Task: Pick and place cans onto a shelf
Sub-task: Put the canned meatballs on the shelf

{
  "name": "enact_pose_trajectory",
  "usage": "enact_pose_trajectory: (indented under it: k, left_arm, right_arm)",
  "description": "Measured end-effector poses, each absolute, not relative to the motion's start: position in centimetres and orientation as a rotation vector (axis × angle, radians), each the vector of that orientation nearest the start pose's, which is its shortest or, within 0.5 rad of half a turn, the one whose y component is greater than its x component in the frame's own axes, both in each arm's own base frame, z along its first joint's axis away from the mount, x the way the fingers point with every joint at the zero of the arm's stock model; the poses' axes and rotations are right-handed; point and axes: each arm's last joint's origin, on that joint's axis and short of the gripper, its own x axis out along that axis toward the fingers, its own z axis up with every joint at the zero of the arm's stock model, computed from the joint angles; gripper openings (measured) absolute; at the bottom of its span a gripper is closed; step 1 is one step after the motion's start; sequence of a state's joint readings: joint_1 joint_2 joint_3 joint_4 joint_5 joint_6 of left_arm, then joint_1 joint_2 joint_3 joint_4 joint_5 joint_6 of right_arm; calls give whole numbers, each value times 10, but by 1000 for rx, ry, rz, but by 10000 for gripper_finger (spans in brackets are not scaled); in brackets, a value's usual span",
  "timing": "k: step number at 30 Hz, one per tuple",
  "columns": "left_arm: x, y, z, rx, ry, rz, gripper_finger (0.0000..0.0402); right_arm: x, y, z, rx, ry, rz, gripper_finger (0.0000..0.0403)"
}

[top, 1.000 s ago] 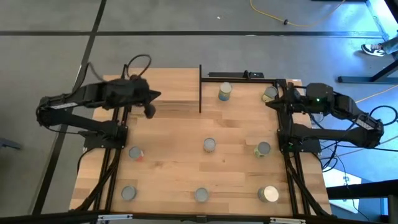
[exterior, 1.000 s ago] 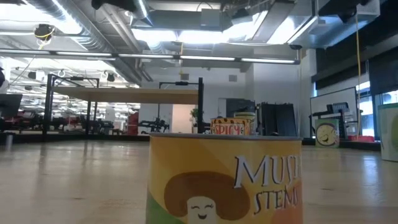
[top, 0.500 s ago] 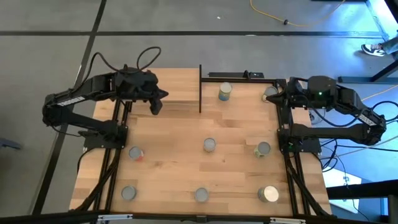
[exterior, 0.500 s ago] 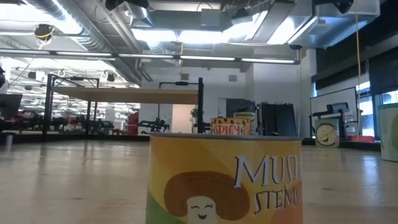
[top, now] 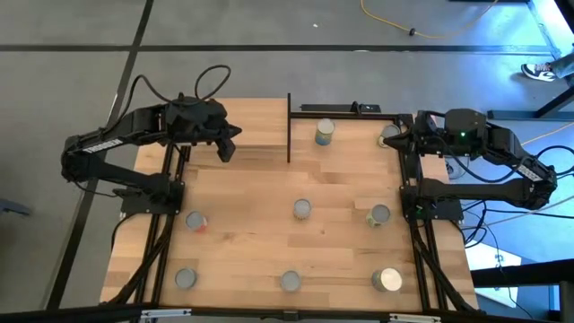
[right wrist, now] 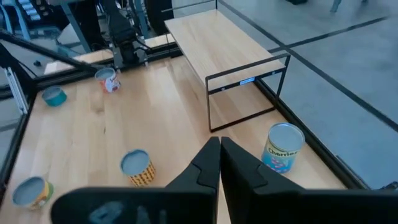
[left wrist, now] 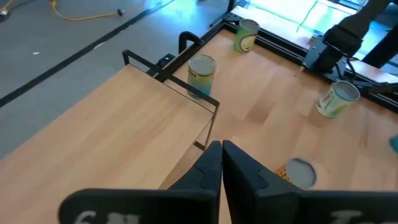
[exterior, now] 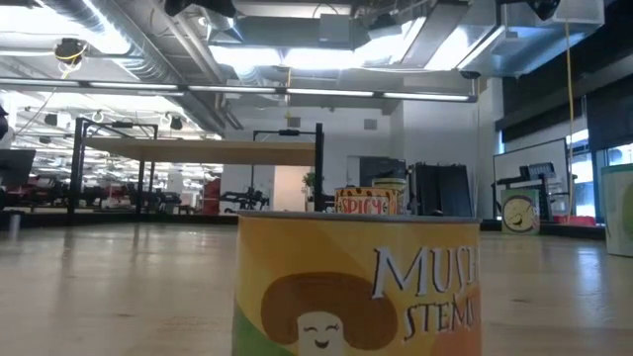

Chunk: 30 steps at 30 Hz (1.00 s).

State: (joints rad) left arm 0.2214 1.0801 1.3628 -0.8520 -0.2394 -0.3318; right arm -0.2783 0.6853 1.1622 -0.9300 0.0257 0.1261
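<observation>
The shelf [top: 235,124] is a light-wood board with black uprights at the table's far left. Several cans stand upright on their bases on the tabletop: one by the shelf's right upright [top: 324,132], one at the far right [top: 388,135], two mid-table [top: 302,210] [top: 379,215], and more along the left and near edge [top: 195,221] [top: 290,281]. My left gripper [top: 226,148] is shut and empty above the shelf's near edge; its fingers show in the left wrist view [left wrist: 221,157]. My right gripper [right wrist: 219,150] is shut and empty, beside the far-right can.
A yellow mushroom can [exterior: 356,287] fills the low view's foreground. Black frame rails run along both table sides [top: 421,233] [top: 161,233]. Bare tabletop lies between the shelf and the mid-table cans [top: 251,193].
My left gripper has gone a little toward the table's right and far edge, over the shelf's near edge, and has then kept still. The right arm has shifted its posture slightly at the far right. No can has moved.
</observation>
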Motion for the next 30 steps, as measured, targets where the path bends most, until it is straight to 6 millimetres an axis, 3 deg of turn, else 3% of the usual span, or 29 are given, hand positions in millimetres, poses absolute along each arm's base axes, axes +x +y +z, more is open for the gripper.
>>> enact_pose_trajectory:
  k: [6,10,14,19,24,30]
  left_arm:
    - [189,50,411,-281,493,553,47]
    - [196,52,418,-283,398,549,66]
    - [203,53,425,-313,302,526,70]
    - [207,54,423,-341,327,452,69]
    - [204,50,413,-376,447,360,71]
    - [191,42,392,-427,719,295,71]
  right_arm:
    - [90,-26,396,184,413,-328,16]
    - [90,-28,397,170,393,-370,16]
    - [90,-29,399,161,376,-411,16]
    - [90,-29,398,161,377,-411,16]
    - [90,-29,398,160,379,-412,16]
    - [90,-29,398,155,381,-411,16]
